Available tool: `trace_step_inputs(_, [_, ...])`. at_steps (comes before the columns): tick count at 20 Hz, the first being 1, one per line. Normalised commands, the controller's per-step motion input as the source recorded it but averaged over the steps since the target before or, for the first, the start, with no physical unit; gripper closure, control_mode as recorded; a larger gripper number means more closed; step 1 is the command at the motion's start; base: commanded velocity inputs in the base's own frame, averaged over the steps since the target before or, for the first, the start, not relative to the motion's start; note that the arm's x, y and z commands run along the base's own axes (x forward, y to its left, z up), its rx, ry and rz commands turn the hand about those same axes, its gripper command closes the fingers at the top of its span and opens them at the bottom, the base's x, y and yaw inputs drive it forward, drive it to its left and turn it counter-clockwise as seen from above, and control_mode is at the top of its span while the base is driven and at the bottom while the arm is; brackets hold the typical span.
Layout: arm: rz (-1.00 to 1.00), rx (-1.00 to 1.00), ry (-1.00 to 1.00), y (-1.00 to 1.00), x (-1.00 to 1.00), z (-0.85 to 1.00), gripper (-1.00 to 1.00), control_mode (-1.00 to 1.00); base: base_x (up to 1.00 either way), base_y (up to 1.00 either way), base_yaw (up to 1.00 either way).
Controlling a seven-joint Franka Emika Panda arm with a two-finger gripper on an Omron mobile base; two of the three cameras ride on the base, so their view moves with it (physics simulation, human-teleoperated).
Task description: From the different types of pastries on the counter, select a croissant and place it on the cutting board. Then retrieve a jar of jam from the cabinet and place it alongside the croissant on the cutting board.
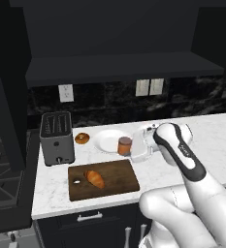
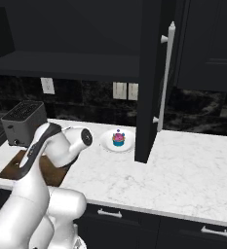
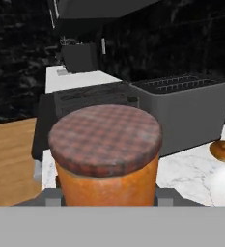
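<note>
Orange jam jar [image 3: 106, 159], checked pinkish-brown lid, upright, clamped between the two fingers of the gripper [image 1: 134, 147]; a finger shows on each side of the jar's base in the hand view. In the left base view the jar [image 1: 124, 145] hangs just above the counter [image 1: 216, 140], over the near right rim of a white plate [image 1: 104, 140], beyond the far right corner of the cutting board.

Cutting board [image 1: 114, 177], dark brown wood, lying flat on the white marble counter near its front edge, small light hole toward its left end.

Croissant [image 1: 94, 178], golden brown, lying on the board left of centre, just right of the hole.

Donut [image 1: 82, 138], brown glazed, on the counter between the toaster and the white plate, beyond the board.

Toaster [image 1: 56, 138], grey, two slots, standing at the counter's left end, just beyond the board's far left corner.

Cupcake [image 2: 118, 138], pink frosting, blue wrapper, on a second white plate [image 2: 107, 143] farther right on the counter, beside an open dark cabinet door [image 2: 151, 82].

Dark shelf [image 1: 124, 68] spanning the wall above the counter.
</note>
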Motion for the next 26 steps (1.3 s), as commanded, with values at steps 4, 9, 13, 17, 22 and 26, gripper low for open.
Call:
trace_step_inputs(4, [0.0,-0.05,0.01,0.45,0.75,-1.0,1.0,-1.0,0.0,0.0,0.0])
trace_step_inputs(9, [0.0,-0.01,0.0,0.25,0.39,-0.8,1.0,-1.0,0.0,0.0,0.0])
trace_step_inputs(13, [0.0,0.0,-0.01,0.0,0.0,-0.57,1.0,-1.0,0.0,0.0,0.0])
trace_step_inputs(17, [0.0,0.0,0.0,0.0,0.0,-1.0,1.0,-1.0,0.0,0.0,0.0])
trace_step_inputs(22, [0.0,0.0,0.08,0.0,0.0,-0.4,1.0,-1.0,0.0,0.0,0.0])
trace_step_inputs(26, [0.0,0.0,0.05,0.0,0.0,-0.53,1.0,-1.0,0.0,0.0,0.0])
